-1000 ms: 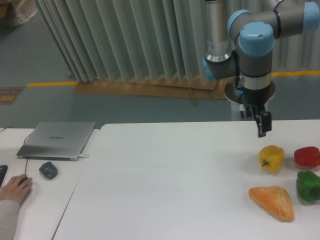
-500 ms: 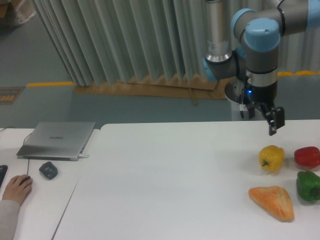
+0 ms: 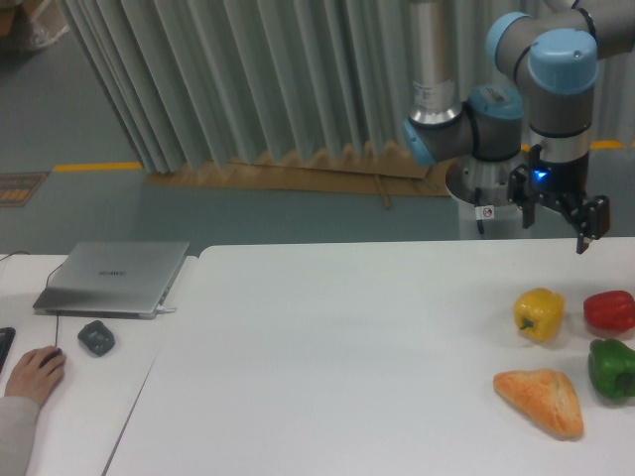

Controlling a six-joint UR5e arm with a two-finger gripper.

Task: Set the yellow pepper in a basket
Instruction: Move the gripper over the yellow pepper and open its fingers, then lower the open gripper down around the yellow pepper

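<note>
Yellow, glossy and lobed, the small bell pepper [image 3: 539, 313] sits untouched on the white surface [image 3: 327, 347], below and a little left of the two-finger gripper [image 3: 562, 217], whose jaws hang apart and empty. The whole task seems left; no basket shows. Beyond stands a pale pleated curtain [image 3: 238, 79].

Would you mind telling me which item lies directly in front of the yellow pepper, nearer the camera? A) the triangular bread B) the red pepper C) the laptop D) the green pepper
A: the triangular bread lies just below the yellow pepper in the camera view, while the red pepper and green pepper sit to its right.
</note>
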